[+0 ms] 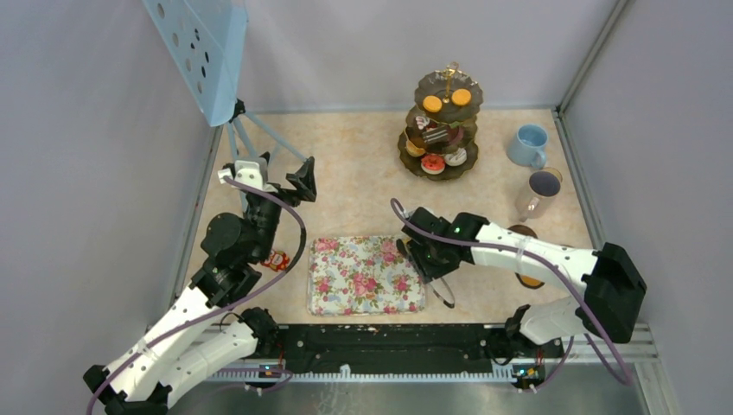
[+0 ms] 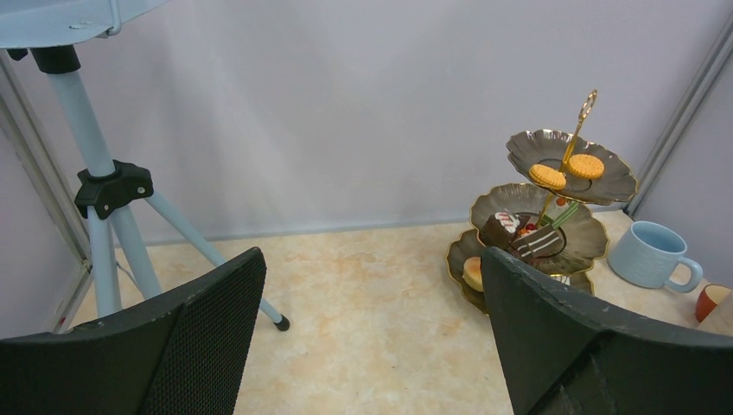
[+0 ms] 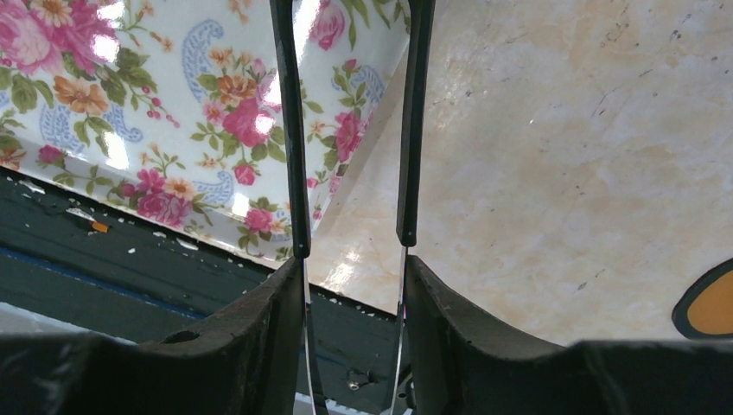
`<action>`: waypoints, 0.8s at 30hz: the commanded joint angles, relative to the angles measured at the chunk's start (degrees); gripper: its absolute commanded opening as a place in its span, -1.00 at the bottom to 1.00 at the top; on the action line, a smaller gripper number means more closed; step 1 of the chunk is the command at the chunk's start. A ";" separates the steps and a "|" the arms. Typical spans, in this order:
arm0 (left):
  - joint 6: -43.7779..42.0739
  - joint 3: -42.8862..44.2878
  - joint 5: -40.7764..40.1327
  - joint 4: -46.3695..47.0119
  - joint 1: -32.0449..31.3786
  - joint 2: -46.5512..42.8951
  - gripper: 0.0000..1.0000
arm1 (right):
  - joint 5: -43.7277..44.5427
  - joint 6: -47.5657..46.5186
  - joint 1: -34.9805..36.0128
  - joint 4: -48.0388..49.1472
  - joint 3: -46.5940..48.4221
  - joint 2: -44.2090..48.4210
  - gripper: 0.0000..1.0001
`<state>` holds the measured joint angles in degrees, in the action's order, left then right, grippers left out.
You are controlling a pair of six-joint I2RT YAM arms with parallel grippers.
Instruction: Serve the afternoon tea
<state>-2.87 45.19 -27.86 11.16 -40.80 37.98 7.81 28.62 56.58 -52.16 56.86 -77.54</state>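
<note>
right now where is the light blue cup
In the top view, the light-blue cup sits at the far right, just right of the three-tier stand and just beyond the pale-grey cup.

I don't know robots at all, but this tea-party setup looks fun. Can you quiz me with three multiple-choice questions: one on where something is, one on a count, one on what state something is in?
1. Seen from above, where is the light-blue cup relative to the three-tier stand?
A. To its left
B. To its right
C. On its top tier

2. How many orange rounds lie on the stand's top tier?
A. Two
B. Three
C. Five

3. What is the right gripper doing?
A. Open, holding nothing
B. Shut on a cup
C. Shut on the black tongs

Answers:
1. B, since the cup sits apart from the stand, on its right.
2. A, since two rounds lie either side of the gold handle.
3. C, since the wrist view shows both tong arms pinched between its fingers.
</note>
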 commanded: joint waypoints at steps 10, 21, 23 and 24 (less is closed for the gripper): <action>0.68 1.24 0.96 0.88 0.21 -0.37 0.97 | -5.58 -2.73 -1.29 3.94 -0.67 -1.63 -0.20; 0.59 1.35 1.01 0.79 0.26 -0.26 0.97 | -4.70 -3.40 4.39 3.60 4.12 -5.65 -0.21; 0.55 1.26 0.96 0.80 0.28 -0.20 0.98 | -3.47 -3.79 4.42 3.24 4.75 -4.78 -0.21; 0.58 1.27 0.96 0.80 0.28 -0.13 0.97 | -2.90 -3.92 4.44 3.03 5.05 -4.38 -0.21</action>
<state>-2.87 45.19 -27.66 10.98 -40.80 38.02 2.61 25.61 60.64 -49.28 58.22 -83.83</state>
